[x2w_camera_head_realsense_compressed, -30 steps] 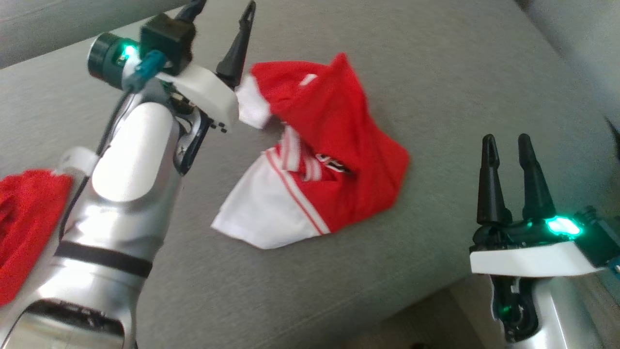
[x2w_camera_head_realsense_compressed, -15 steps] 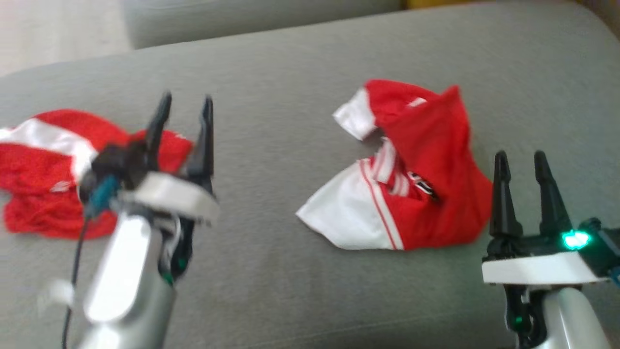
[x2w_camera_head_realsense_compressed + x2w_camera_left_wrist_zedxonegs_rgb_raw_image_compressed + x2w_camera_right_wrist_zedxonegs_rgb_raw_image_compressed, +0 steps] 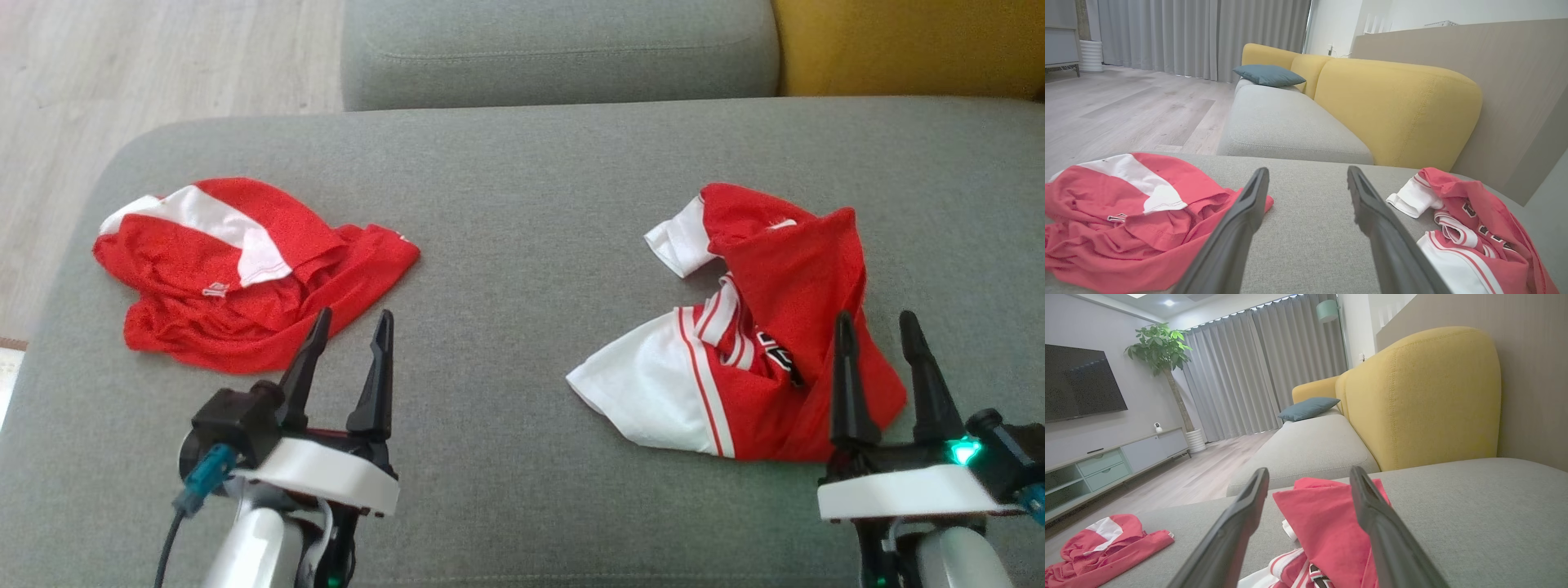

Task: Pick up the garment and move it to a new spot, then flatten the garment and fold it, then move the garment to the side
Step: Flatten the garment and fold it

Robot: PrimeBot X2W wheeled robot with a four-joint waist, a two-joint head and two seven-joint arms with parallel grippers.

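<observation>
Grey cushion [image 3: 522, 204], two red garments, pickup not yet begun

Nearest the camera, the left gripper [image 3: 353, 318] and the right gripper [image 3: 875, 320] both hover low over the cushion, fingers spread wide with nothing between them. Just ahead of the right gripper, partly behind its fingers in the head view, lies the striped jersey [image 3: 784, 327]. It is a crumpled red-and-white heap with one white sleeve poking out on its far left. Ahead and to the left of the left gripper, close to its left finger, lies the red shirt [image 3: 245, 278] with a white panel, also rumpled. The two garments are well apart, with bare cushion between them. Beyond both sit a second grey seat [image 3: 555, 49] and a yellow backrest [image 3: 898, 41].

The step in hand looks like the first one, the pickup, since nothing is flattened or folded. Which garment is meant I cannot tell, though the jersey sits squarely before the right gripper. The next move calls for lowering onto a raised fold and closing on cloth alone, not on the cushion.
</observation>
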